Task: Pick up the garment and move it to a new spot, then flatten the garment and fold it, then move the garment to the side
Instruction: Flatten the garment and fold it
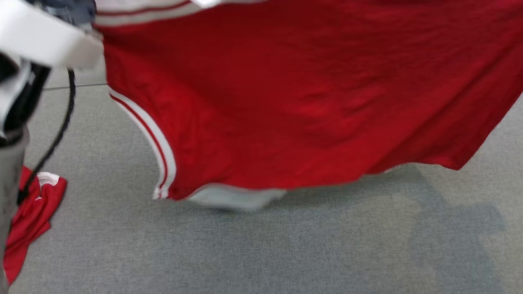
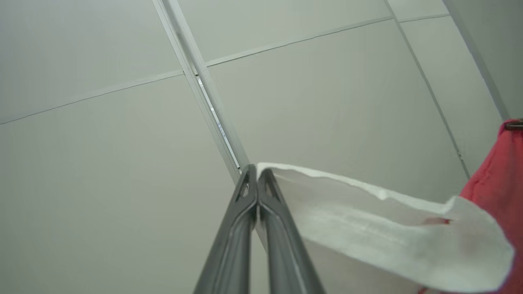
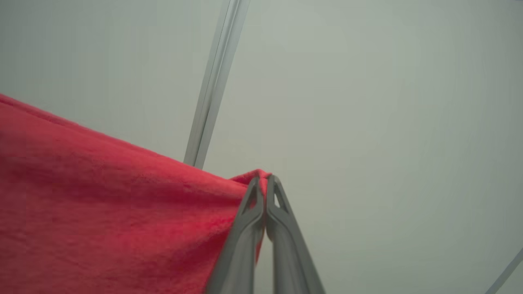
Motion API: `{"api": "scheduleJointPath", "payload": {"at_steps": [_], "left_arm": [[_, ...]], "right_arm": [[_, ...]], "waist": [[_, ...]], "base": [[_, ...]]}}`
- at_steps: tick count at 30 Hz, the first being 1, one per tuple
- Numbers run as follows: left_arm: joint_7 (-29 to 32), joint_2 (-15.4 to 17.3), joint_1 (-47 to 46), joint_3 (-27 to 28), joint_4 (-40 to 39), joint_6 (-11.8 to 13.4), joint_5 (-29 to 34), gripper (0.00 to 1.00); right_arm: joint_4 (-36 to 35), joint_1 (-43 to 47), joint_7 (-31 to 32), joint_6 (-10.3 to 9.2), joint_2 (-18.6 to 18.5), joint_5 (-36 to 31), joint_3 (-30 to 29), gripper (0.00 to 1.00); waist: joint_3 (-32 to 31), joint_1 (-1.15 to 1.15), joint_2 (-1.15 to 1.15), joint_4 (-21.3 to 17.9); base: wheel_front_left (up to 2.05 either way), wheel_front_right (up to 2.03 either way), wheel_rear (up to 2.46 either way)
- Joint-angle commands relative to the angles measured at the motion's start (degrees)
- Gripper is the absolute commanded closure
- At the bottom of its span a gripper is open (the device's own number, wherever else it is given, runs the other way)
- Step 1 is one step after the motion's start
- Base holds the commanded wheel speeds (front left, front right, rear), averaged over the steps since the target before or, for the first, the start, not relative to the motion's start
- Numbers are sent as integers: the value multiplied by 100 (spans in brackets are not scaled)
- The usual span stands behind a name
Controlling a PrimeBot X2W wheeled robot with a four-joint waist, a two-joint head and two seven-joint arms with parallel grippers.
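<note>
Head view: the red shirt [image 1: 310, 98] hangs spread wide above the grey surface [image 1: 286, 253], its hem low (white trim runs down its left edge). Left wrist view: the left gripper [image 2: 257, 169] is clenched on the shirt's white band. Right wrist view: the right gripper [image 3: 265, 179] pinches a red corner.

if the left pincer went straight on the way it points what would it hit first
The left pincer, shut on the white edge of the garment, has free air ahead, then likely the ceiling, close to its rail. How far off is unclear.
</note>
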Motion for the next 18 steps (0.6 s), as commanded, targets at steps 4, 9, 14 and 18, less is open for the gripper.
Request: {"api": "scheduleJointPath", "payload": {"at_steps": [4,9,14,18], "left_arm": [[205,-6,-806,-257,799,-152,67,100],[357,-62,-1239,-649,1734,-263,35,100],[-22,-182,-1611,-1013,2665,-313,104,100],[-515,-268,-1969,-1267,3280,-321,223,100]], "right_arm": [[-29,-398,458,-12,-316,487,426,100],[270,-831,808,-12,-187,743,1017,100],[900,-1416,804,-12,254,675,1671,100],[1568,-1938,538,-12,612,574,2018,100]], "waist": [[161,0,0,24],[419,0,0,6],[792,0,0,1],[1088,0,0,2]], "base": [[0,0,0],[0,0,0],[0,0,0],[0,0,0]]}}
